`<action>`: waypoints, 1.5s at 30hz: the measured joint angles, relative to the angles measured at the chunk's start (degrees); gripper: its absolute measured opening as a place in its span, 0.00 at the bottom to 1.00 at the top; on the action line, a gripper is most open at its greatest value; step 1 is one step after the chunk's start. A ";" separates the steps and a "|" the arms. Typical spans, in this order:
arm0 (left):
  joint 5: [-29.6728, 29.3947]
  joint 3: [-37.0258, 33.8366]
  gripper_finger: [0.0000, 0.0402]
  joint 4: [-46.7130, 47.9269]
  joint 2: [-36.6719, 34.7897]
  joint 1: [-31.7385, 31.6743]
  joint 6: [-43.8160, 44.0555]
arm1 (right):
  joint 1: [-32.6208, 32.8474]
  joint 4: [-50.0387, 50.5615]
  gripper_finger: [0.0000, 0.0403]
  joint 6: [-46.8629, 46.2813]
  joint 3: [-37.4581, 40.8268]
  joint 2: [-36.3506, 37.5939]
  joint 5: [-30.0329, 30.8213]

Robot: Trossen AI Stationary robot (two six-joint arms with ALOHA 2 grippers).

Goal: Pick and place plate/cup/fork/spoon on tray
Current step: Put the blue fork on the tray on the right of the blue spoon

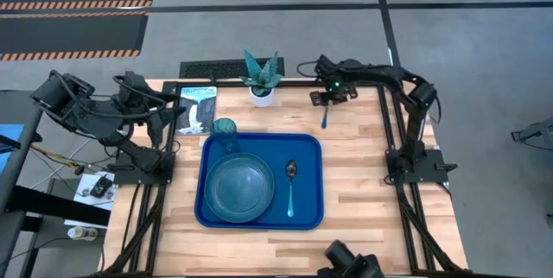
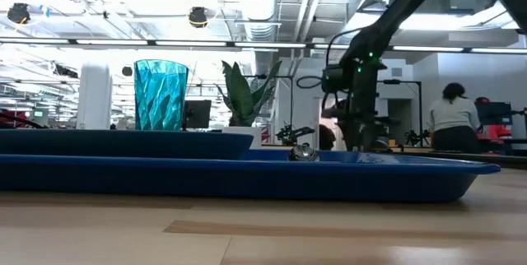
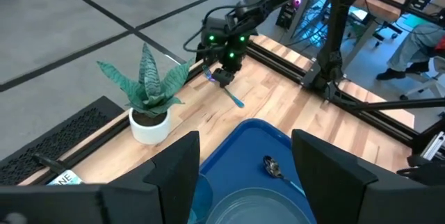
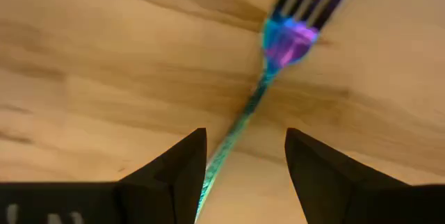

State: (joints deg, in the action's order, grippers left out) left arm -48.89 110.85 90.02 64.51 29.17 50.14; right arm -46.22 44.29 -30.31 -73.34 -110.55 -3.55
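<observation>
With the fork [image 1: 325, 120] left outside the tray [image 1: 311, 217], we judge the job three-quarters done.

We see the plate [image 1: 239, 188], the cup [image 1: 224, 129] and the spoon [image 1: 291, 185] on the tray at lower centre of the high view. At upper right, our right gripper [image 1: 327, 98] stands over the fork's end on bare wood, fingers [image 4: 174, 165] parted either side of the handle, not clamped. Our left gripper [image 3: 243, 165] waits open at centre left, holding nothing.
</observation>
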 joint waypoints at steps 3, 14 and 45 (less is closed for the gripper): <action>-0.75 0.00 0.53 -0.02 0.00 0.00 -0.43 | -0.22 -0.05 0.51 -0.77 0.00 -1.22 -1.03; -1.02 -0.02 0.53 0.00 -0.01 0.00 -1.08 | -0.34 1.19 0.18 -0.22 -0.63 -5.87 -2.19; -3.99 -0.04 0.53 0.00 -0.07 0.00 -5.86 | 12.85 19.44 0.01 -5.45 -0.04 25.59 0.58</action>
State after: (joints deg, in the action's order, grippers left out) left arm -52.88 110.80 90.02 64.45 29.17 44.28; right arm -33.37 63.73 -35.76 -73.38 -84.96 -2.97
